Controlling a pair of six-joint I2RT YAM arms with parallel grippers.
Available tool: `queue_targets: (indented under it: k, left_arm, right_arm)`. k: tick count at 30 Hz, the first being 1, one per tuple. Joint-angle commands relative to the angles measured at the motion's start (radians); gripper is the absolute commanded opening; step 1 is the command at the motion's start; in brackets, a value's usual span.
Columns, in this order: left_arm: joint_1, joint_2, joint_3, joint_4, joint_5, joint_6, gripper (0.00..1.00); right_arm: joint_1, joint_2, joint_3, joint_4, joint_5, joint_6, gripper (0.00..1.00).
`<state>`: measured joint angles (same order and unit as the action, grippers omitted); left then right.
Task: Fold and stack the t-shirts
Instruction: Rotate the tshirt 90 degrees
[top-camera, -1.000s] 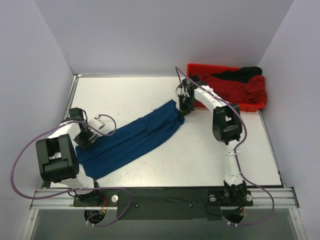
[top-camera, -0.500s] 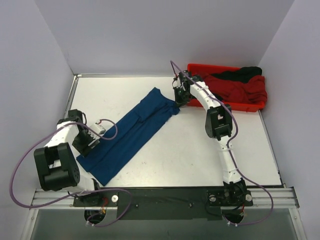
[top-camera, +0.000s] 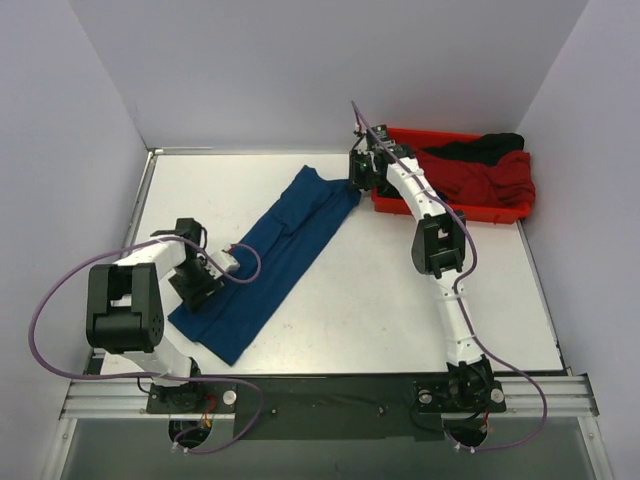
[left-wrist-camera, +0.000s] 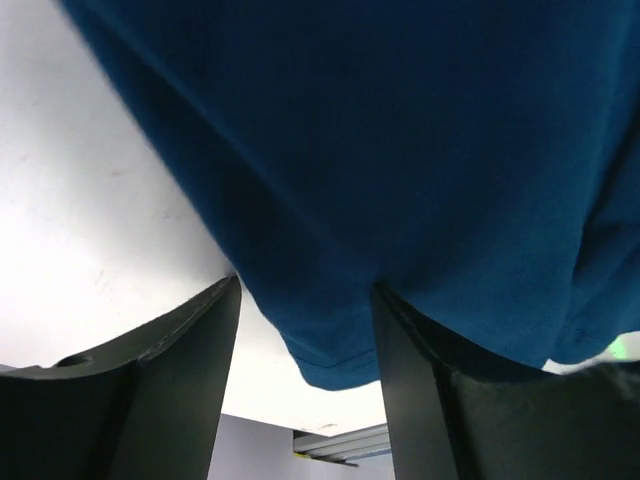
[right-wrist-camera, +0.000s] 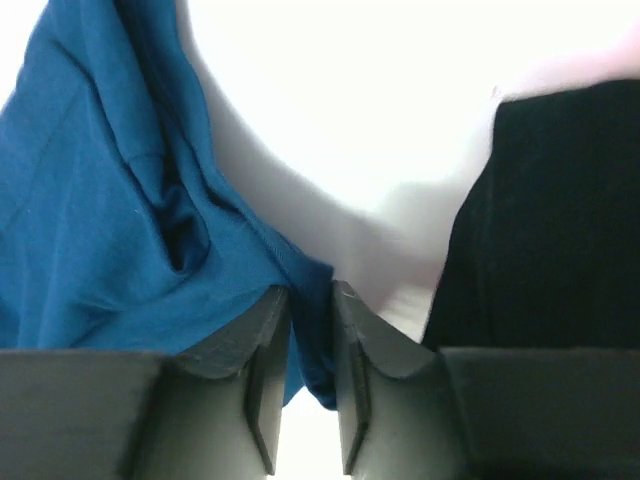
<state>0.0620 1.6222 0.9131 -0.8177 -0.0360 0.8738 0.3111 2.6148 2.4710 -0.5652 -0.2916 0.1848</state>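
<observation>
The dark navy-blue t-shirt (top-camera: 270, 255) lies stretched in a long diagonal band on the white table, from near left to far middle. My right gripper (top-camera: 358, 180) is shut on its far corner, right beside the red tray. The right wrist view shows blue cloth (right-wrist-camera: 90, 200) pinched between the nearly closed fingers of the right gripper (right-wrist-camera: 310, 295). My left gripper (top-camera: 200, 285) sits at the shirt's near left edge. In the left wrist view the left gripper (left-wrist-camera: 305, 290) has its fingers wide apart, with a hem of the shirt (left-wrist-camera: 400, 150) hanging between them.
A red plastic tray (top-camera: 450, 213) stands at the far right, holding a red t-shirt (top-camera: 470, 175) and a black one (top-camera: 485, 148). Walls close the table on the left, back and right. A dark shape (right-wrist-camera: 550, 220) fills the right of the right wrist view.
My right gripper has carried the shirt's far corner farther back, up to the tray. The shirt has swung steeper. My left gripper has moved right, onto the shirt's near end.
</observation>
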Motion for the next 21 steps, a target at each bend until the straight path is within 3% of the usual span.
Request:
queue_targets:
  k: [1, 2, 3, 4, 9, 12, 15, 17, 21]
  left_arm:
    - [-0.053, 0.025, -0.037, -0.008, 0.036, -0.051, 0.58]
    - [-0.053, 0.036, -0.040, -0.014, 0.065, -0.064, 0.56]
    - [-0.053, 0.036, -0.040, -0.032, 0.082, -0.070, 0.53]
    - [-0.053, 0.038, -0.043, -0.058, 0.094, -0.075, 0.52]
    - [-0.088, -0.071, -0.068, -0.133, 0.148, -0.068, 0.51]
    - [-0.068, -0.143, -0.068, -0.161, 0.128, -0.056, 0.53]
    - [0.020, -0.206, -0.050, -0.123, 0.075, -0.074, 0.69]
    - [0.083, -0.226, -0.011, -0.112, 0.077, -0.081, 0.77]
    - [0.145, -0.294, -0.009, -0.077, 0.111, -0.090, 0.85]
  right_arm:
    - [-0.030, 0.005, 0.059, 0.076, -0.003, 0.013, 0.41]
    - [-0.029, -0.002, 0.052, 0.079, 0.017, -0.008, 0.47]
    - [-0.027, -0.030, 0.034, 0.079, 0.035, -0.018, 0.62]
    - [-0.027, -0.048, 0.014, 0.080, 0.067, -0.037, 0.68]
    - [-0.020, -0.244, -0.109, 0.103, 0.111, -0.097, 0.90]
    - [0.035, -0.385, -0.196, 0.113, 0.098, -0.175, 0.93]
    - [0.097, -0.521, -0.318, 0.114, -0.041, -0.310, 0.93]
    - [0.161, -0.640, -0.463, 0.128, -0.136, -0.388, 0.93]
    - [0.347, -0.884, -0.931, 0.331, -0.192, -0.545, 0.92]
